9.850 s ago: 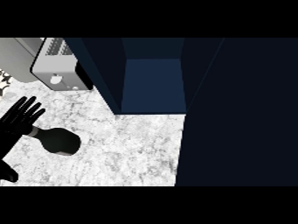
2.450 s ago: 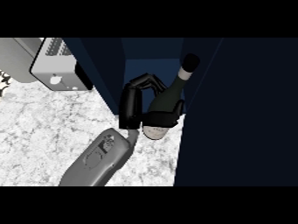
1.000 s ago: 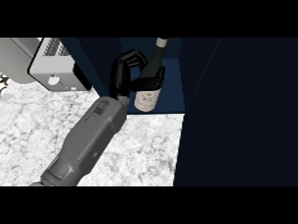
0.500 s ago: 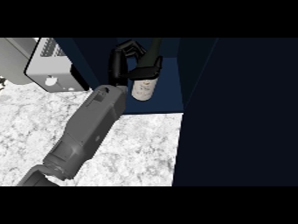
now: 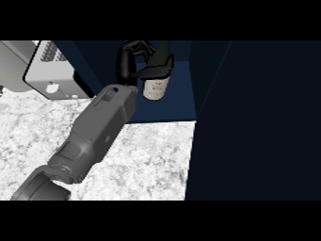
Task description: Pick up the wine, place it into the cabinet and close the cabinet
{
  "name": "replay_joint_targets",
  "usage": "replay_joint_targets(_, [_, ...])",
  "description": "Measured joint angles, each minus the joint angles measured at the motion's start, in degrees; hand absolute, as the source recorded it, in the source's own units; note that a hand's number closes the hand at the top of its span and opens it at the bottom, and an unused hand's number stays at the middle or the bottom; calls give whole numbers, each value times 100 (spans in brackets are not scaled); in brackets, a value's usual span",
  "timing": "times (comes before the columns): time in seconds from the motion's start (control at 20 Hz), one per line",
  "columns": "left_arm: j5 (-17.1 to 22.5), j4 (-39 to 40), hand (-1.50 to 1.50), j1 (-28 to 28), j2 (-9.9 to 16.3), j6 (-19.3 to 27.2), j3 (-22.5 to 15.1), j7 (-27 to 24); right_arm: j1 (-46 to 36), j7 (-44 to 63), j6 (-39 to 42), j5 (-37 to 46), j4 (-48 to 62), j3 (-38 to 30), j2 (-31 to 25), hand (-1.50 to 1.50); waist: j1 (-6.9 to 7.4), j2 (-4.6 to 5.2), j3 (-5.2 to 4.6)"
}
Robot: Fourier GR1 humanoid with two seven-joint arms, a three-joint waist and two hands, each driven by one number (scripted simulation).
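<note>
**A:** What fills most of the view?

**B:** The dark blue cabinet (image 5: 183, 94), its inside open toward the marble counter (image 5: 142, 155), with its open door (image 5: 267, 122) covering the right side. At upper left stands a grey appliance (image 5: 48, 73).

**A:** And the robot?

**B:** One grey forearm (image 5: 97, 129) rises from the lower left into the cabinet opening. Its black left hand (image 5: 132, 63) is curled round the wine (image 5: 156, 84), fingers wrapped about the bottle's upper body.

**A:** Where is the bottle, exactly?

**B:** Inside the cabinet, upright or nearly so, its pale label facing out. Whether its base touches the cabinet floor cannot be told.
</note>
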Motion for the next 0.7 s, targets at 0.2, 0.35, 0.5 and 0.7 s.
replay_joint_targets(0.2, [175, 220, 150, -112, -6, -148, 295, -63, 68, -119, 73, -17, 21, -17, 21, -150, -33, 15, 1])
replay_joint_targets(0.35, [293, 339, 150, -152, -22, -313, 488, -114, 40, -103, 37, -14, 33, 26, 60, -150, -47, 19, 4])
replay_joint_targets(0.5, [370, 472, 150, -202, -31, -434, 622, -169, 41, -141, 40, 0, 49, 102, 95, -150, -68, 20, 8])
replay_joint_targets(0.7, [399, 634, 150, -248, -32, -458, 738, -281, 6, -105, 6, 25, 56, 239, 136, -150, -80, 19, 9])
